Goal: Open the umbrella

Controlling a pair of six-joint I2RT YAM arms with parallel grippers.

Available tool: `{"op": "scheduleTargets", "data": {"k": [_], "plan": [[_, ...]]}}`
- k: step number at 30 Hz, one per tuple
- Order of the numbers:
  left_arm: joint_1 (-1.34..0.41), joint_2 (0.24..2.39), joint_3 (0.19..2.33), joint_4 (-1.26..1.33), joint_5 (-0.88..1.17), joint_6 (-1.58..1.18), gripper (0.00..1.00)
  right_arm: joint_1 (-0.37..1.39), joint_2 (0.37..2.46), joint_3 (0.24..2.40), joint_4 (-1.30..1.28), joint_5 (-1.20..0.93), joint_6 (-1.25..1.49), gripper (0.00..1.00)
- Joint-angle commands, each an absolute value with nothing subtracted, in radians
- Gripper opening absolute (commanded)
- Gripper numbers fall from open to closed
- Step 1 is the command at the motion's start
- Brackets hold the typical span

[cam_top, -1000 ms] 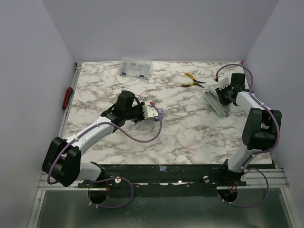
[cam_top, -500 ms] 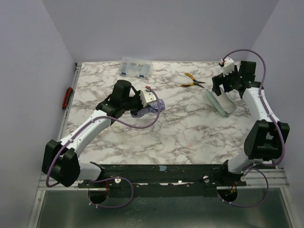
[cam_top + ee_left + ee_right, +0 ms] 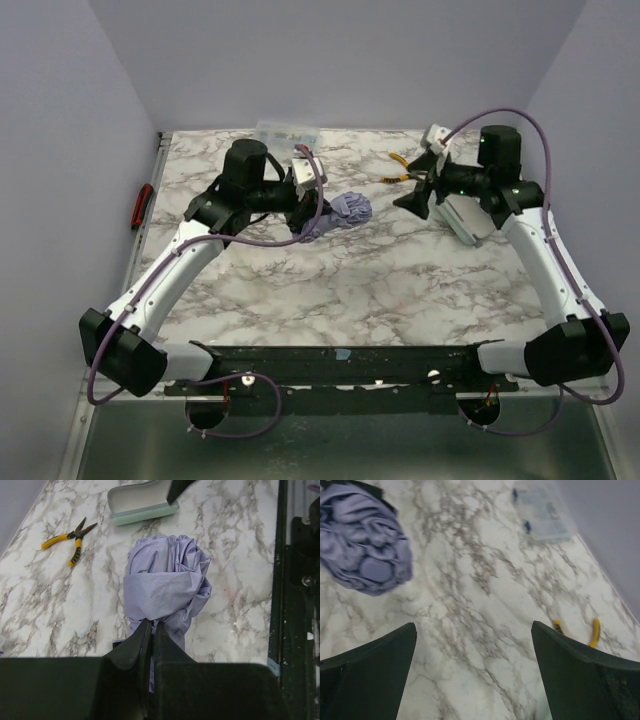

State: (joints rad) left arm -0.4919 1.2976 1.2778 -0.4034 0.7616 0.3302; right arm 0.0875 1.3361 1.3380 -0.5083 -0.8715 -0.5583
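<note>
The left gripper point(image 3: 151, 625) is clenched on the near end of the umbrella point(image 3: 165, 585). Its jaws are pinched together over bunched lavender fabric, and whether any shaft lies inside that pinch cannot be told. The umbrella projects from that grip as a folded bundle, apparently clear of the table point(image 3: 400, 290), with its rounded far end turned toward the right arm. The right gripper point(image 3: 473, 630) is released, its jaws spread wide and holding nothing, and it faces the bundle from near but apart. Principal risk, in my judgement: a grip on cloth alone may slide or tear free once the other arm pulls, letting the umbrella drop. Second risk: the right jaws may close on loose canopy folds instead of a firm end, so that a pull stretches fabric without extending the shaft. Third: no closure strap can be made out; if one is fastened, the canopy will resist spreading. Surroundings add hazards, since an opening canopy sweeps wide. The mint-green case point(image 3: 142, 502) lies just beyond the bundle and the pliers point(image 3: 70, 537) nearby, either of which may be struck. The clear box point(image 3: 540, 510) sits well apart at the far edge.
</note>
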Motion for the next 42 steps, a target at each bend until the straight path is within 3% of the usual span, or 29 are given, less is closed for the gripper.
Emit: {"op": "scheduleTargets", "data": {"k": [1,5,18,23,25,27,30,31,32,33,34,35,36,42], "plan": [[-0.491,1.329,1.348,-0.432,0.926,0.237,0.0,0.258,1.207,1.23,-0.459,-0.864,-0.648,1.0],[-0.502,1.366,1.402,-0.506,0.985,0.245,0.0,0.328,1.126,1.131,-0.384,-0.861,-0.769,1.0],[-0.568,1.441,1.512,-0.647,1.002,0.28,0.0,0.51,1.217,1.238,-0.7,-0.867,-1.073,1.0],[-0.612,1.443,1.541,-0.719,0.967,0.362,0.0,0.56,1.191,1.141,-0.576,-0.808,-0.995,0.99],[-0.618,1.439,1.536,-0.723,0.975,0.357,0.0,0.566,1.202,1.143,-0.566,-0.794,-0.974,0.87],[-0.617,1.436,1.536,-0.725,0.98,0.347,0.0,0.567,1.218,1.159,-0.59,-0.78,-0.974,0.67],[-0.611,1.422,1.531,-0.721,0.969,0.347,0.0,0.568,1.234,1.177,-0.596,-0.743,-0.926,0.16],[-0.606,1.415,1.527,-0.714,0.963,0.342,0.04,0.568,1.234,1.182,-0.586,-0.731,-0.889,0.08],[-0.59,1.407,1.521,-0.71,0.969,0.337,0.21,0.568,1.234,1.186,-0.572,-0.716,-0.844,0.03],[-0.567,1.398,1.515,-0.703,0.978,0.327,0.46,0.567,1.232,1.194,-0.566,-0.702,-0.811,0.01],[-0.541,1.383,1.51,-0.702,0.981,0.325,0.62,0.565,1.231,1.2,-0.566,-0.701,-0.78,0.01],[-0.514,1.358,1.49,-0.689,0.979,0.334,0.88,0.562,1.229,1.205,-0.567,-0.706,-0.752,0.01],[-0.499,1.327,1.459,-0.67,0.963,0.359,0.98,0.558,1.228,1.207,-0.566,-0.714,-0.729,0.01],[-0.507,1.111,1.183,-0.576,0.831,0.629,0.98,0.548,1.213,1.208,-0.511,-0.791,-0.557,0.01]]}}
